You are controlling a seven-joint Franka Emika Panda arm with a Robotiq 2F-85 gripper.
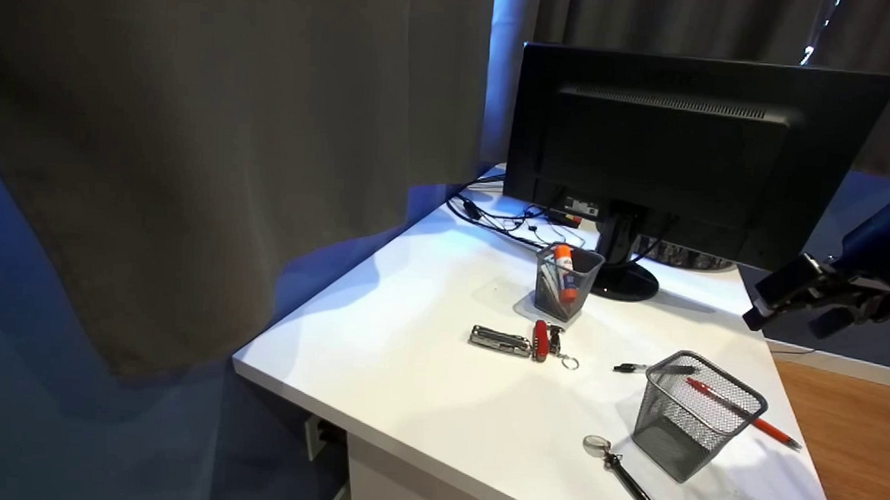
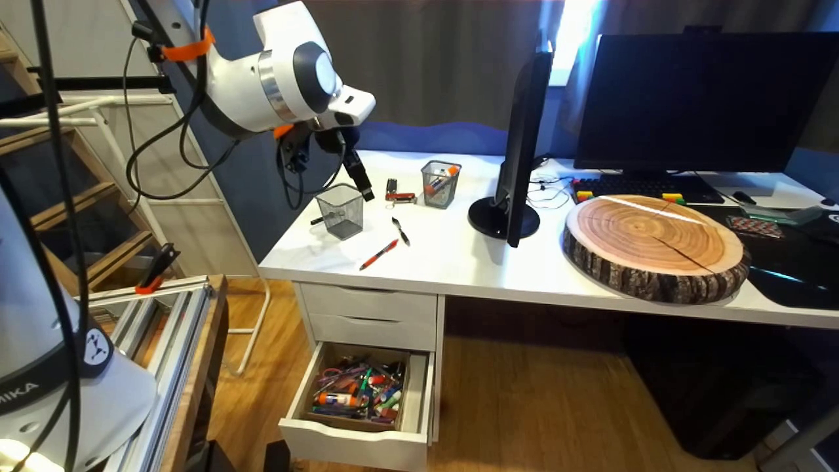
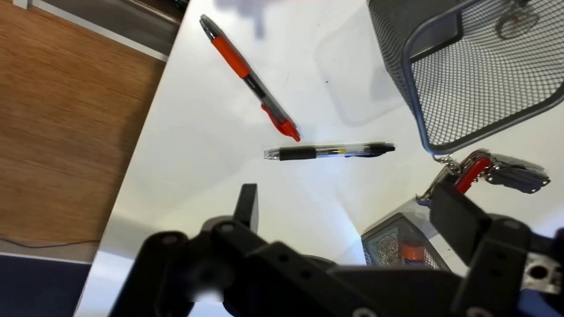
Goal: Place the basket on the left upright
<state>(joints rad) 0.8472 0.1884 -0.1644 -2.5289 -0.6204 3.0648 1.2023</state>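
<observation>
The basket point(image 1: 675, 445), a dark grey wire-mesh box, stands upright on the white desk with its rim up. It also shows near the desk's end in an exterior view point(image 2: 344, 219) and at the upper right of the wrist view point(image 3: 391, 48). It looks empty. My gripper point(image 3: 352, 211) is open, its two fingers wide apart with nothing between them. In an exterior view the gripper point(image 1: 788, 323) hangs above the desk's edge side, apart from the basket. In an exterior view a finger point(image 2: 364, 187) overlaps the basket's rim; it is above the rim, not touching it.
A smaller mesh cup point(image 1: 553, 286) holds an orange glue stick. A red pen point(image 3: 251, 81), a black pen point(image 3: 330, 151), pocket tools point(image 1: 509, 341) and a magnifier point(image 1: 623, 476) lie around. A monitor point(image 2: 524, 144) stands behind. A wood slab point(image 2: 655, 236) and open drawer point(image 2: 357, 439) show.
</observation>
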